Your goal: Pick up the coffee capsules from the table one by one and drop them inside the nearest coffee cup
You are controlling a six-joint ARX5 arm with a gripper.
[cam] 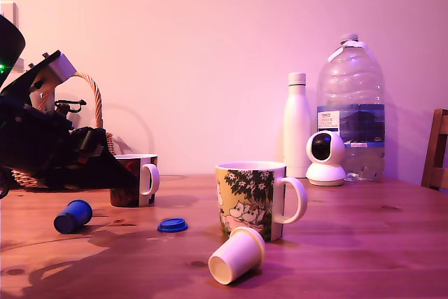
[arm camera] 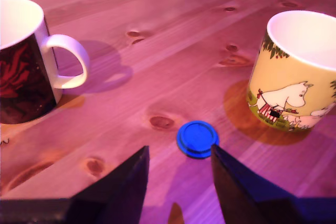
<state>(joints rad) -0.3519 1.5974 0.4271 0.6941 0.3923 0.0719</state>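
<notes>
A dark blue capsule (cam: 73,216) lies on its side on the wooden table, at the exterior view's left. A cream-white capsule (cam: 238,255) lies on its side near the front, just before the yellow cartoon mug (cam: 250,199) (arm camera: 296,72). A flat blue disc (cam: 172,225) (arm camera: 197,139) rests between the two mugs. My gripper (arm camera: 179,148) (cam: 119,175) is open and empty, low over the table. In the wrist view the disc sits just beyond its dark fingertips (arm camera: 131,179). The dark red mug (cam: 136,180) (arm camera: 23,61) stands right behind the arm.
At the back right of the exterior view stand a white bottle (cam: 297,125), a large water jug (cam: 350,106) and a small white camera (cam: 326,158). A wicker basket (cam: 94,103) sits behind the arm. A chair (cam: 437,150) shows at the right edge.
</notes>
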